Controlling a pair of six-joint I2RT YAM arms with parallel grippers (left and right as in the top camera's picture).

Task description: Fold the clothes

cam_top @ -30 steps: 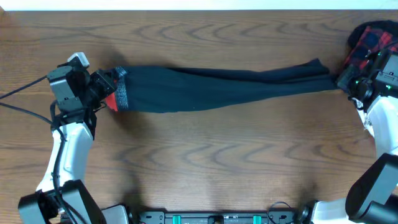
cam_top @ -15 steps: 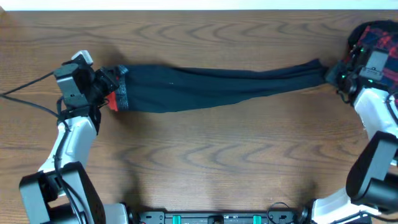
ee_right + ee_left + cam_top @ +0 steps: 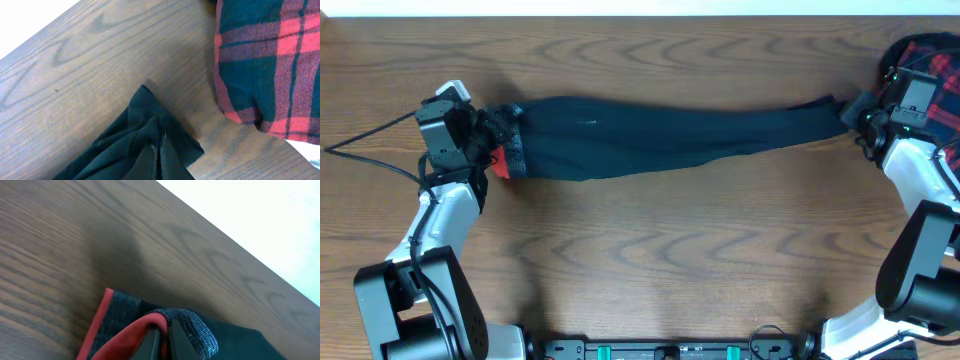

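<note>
Trousers [image 3: 670,135], black and long, are seen from overhead stretched in one band across the worktop [image 3: 650,270]. The leg ends lie just beside the red-and-black plaid garment [image 3: 920,55], and the waistband [image 3: 513,150] lies at the end farthest from that garment. The waistband is pinched by the left tool [image 3: 498,140]. The leg ends are pinched by the right tool [image 3: 850,112], which is placed close to the plaid garment.

In the left wrist view, the fingers are pressed together on a raised fold of the grey-flecked, red-edged waistband [image 3: 195,327], with bare wood beyond it.

In the right wrist view, the fingers are closed on bunched black fabric of the trousers [image 3: 125,140]. The plaid garment [image 3: 270,55] is seen near that fabric but apart from it, with wood between.
</note>
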